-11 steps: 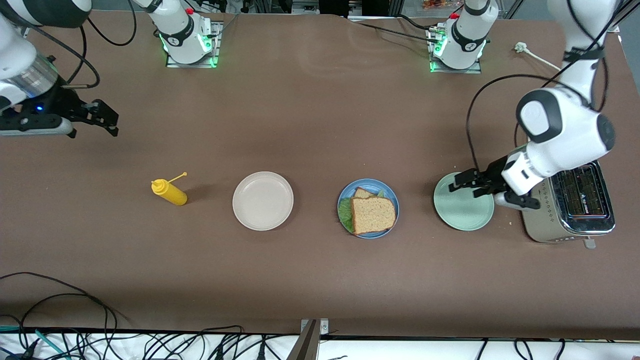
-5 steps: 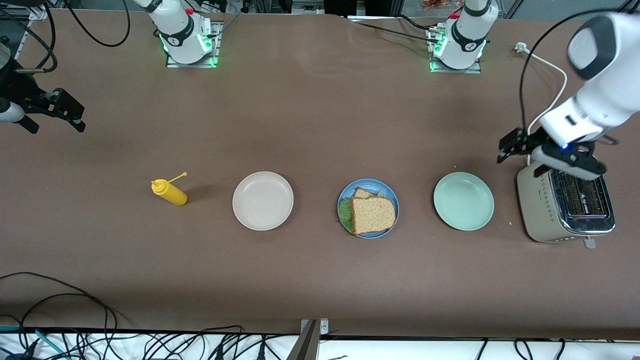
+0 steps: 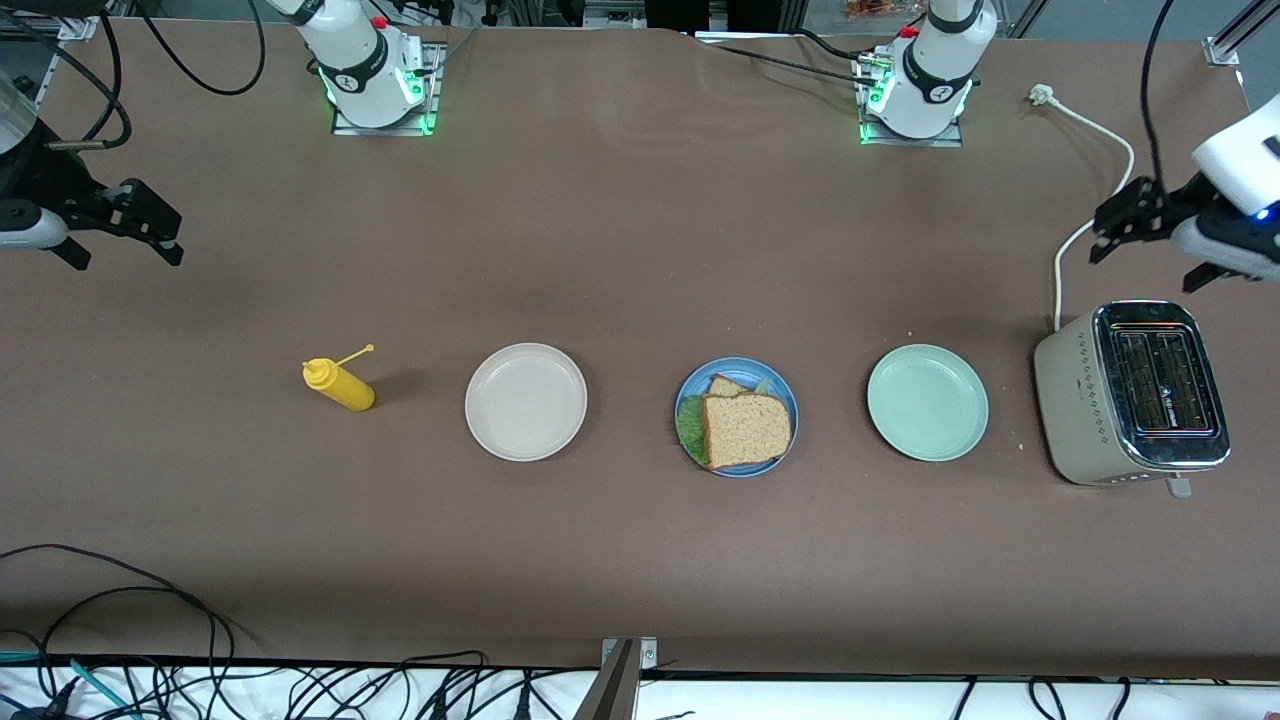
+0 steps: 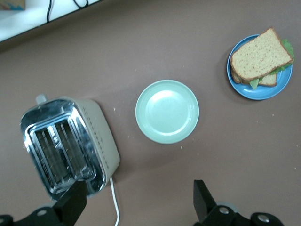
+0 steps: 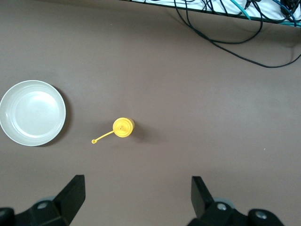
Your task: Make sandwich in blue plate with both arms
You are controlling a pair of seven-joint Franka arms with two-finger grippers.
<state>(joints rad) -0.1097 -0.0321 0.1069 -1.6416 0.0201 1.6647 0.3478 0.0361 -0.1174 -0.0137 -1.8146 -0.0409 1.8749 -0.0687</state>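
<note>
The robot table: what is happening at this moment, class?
Nothing is being handled. The sandwich, bread with lettuce between, sits assembled on the blue plate. The left gripper hangs open over the table near the toaster; the right gripper hangs open at the other end, holding nothing. The beige plate, mint-green plate and yellow bottle stand untouched.

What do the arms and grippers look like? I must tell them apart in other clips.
Both arms are glossy white with rounded joints, black cables and green-lit bases. The left gripper and right gripper are black, two-fingered, with flat blocky fingers.
</note>
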